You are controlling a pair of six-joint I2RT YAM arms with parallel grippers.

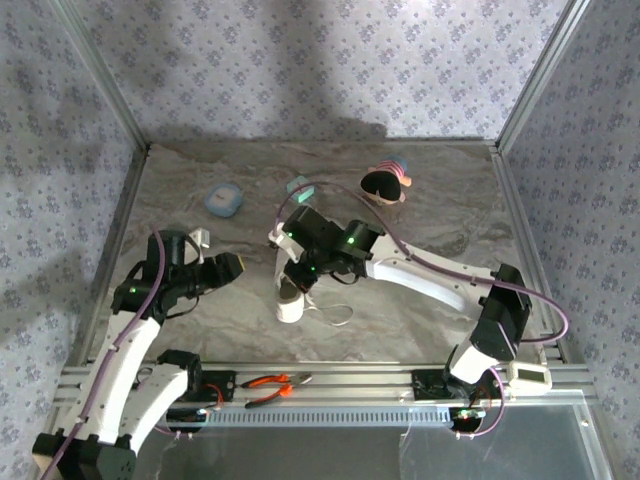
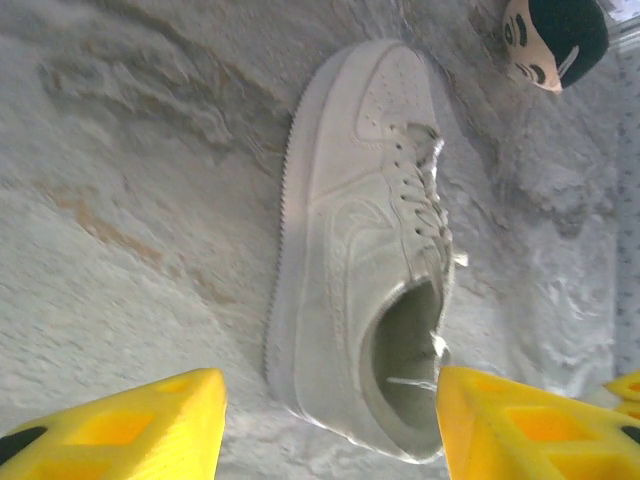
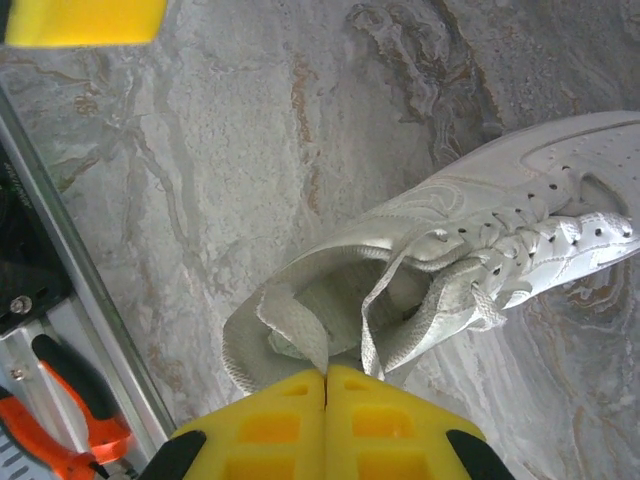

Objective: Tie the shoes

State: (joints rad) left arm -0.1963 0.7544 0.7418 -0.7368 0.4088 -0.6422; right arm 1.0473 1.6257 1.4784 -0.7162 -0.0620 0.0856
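From up top I see one white shoe (image 1: 291, 300) near the middle of the bench (image 1: 450, 200), with a thin lace (image 1: 338, 316) looping out to its right. Two arms reach in. The right tool (image 1: 300, 275) hangs right over the shoe. The left tool (image 1: 228, 265) sits off to the shoe's left, apart from it.

The top view also shows three small things far back: one blue thing (image 1: 223, 200), one little teal thing (image 1: 297, 185) and one dark round thing (image 1: 385, 185) with a pink and blue rim. Orange pliers (image 1: 270, 383) lie on the rail by the arm bases.

The left wrist view shows the shoe (image 2: 350, 250) from its side, lying flat, with the dark hole at the near end. The left tool (image 2: 330, 430) is open. Its two yellow fingers (image 2: 150, 420) stand wide apart and hold nothing.

The right wrist view looks down into the shoe (image 3: 450, 260). The right tool (image 3: 326, 378) is closed tight at the hole. Two strands of lace (image 3: 368, 330) run down to its tip, and it looks pinched on the lace. The pliers (image 3: 70, 420) show at the bottom left.
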